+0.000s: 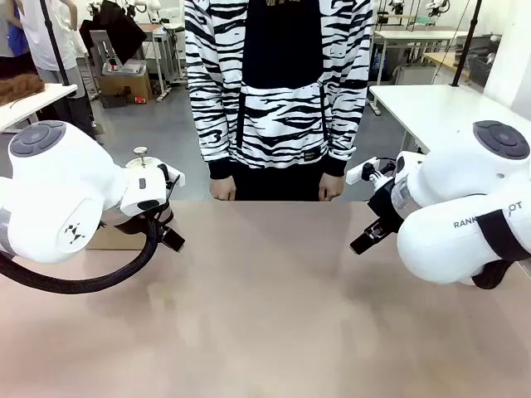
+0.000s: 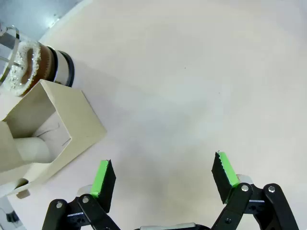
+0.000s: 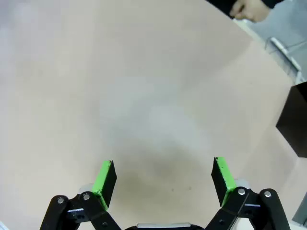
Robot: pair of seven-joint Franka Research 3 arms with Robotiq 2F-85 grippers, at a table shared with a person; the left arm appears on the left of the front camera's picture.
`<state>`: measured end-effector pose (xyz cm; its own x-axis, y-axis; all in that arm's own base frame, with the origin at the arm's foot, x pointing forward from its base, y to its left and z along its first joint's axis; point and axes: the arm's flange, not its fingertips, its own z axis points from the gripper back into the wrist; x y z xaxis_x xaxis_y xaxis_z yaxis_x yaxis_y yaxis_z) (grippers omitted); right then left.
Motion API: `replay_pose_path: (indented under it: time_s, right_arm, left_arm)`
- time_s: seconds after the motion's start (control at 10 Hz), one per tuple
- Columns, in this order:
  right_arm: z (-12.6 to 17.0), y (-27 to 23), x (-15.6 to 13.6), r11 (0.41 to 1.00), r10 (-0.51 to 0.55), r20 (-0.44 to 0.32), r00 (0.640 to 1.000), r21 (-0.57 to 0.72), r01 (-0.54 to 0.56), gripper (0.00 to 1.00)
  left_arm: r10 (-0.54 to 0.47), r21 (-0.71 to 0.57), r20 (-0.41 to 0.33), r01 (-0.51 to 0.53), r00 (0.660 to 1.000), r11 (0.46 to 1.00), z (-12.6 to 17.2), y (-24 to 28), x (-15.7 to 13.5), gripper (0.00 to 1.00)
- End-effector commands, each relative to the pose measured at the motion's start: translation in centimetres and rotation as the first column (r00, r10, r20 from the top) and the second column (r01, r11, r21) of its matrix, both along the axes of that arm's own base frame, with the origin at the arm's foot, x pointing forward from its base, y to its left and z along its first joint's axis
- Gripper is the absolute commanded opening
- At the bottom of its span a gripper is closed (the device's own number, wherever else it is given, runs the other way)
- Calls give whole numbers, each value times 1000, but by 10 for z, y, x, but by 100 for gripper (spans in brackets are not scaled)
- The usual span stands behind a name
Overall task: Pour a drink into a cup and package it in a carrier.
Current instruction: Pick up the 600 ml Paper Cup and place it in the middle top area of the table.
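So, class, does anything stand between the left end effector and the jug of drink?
Partly: the brown carrier sits beside the jug, its corner lying between the open left end effector and the jug.

Grey floor (image 1: 158, 137), white tables (image 1: 440, 108) behind, beige tabletop (image 1: 265, 323) in front

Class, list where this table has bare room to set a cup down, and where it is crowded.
Free: the wide middle of the table, between left tool and right tool. Crowded: beside the left tool, where carrier and jug stand close together.
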<state>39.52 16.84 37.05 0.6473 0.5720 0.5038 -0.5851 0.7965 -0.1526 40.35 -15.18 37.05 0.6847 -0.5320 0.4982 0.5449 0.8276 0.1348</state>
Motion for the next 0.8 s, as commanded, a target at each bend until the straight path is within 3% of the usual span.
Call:
replay_pose_path:
  time_s: [0.0, 0.7]
  right_arm:
    - [0, 0, 0, 1000, 0, 0, 1000, 0, 0, 100]
    - [0, 0, 0, 1000, 0, 0, 1000, 0, 0, 100]
  left_arm:
    - [0, 0, 0, 0, 1000, 1000, 0, 0, 0, 100]
    - [0, 0, 0, 0, 1000, 1000, 0, 0, 0, 100]
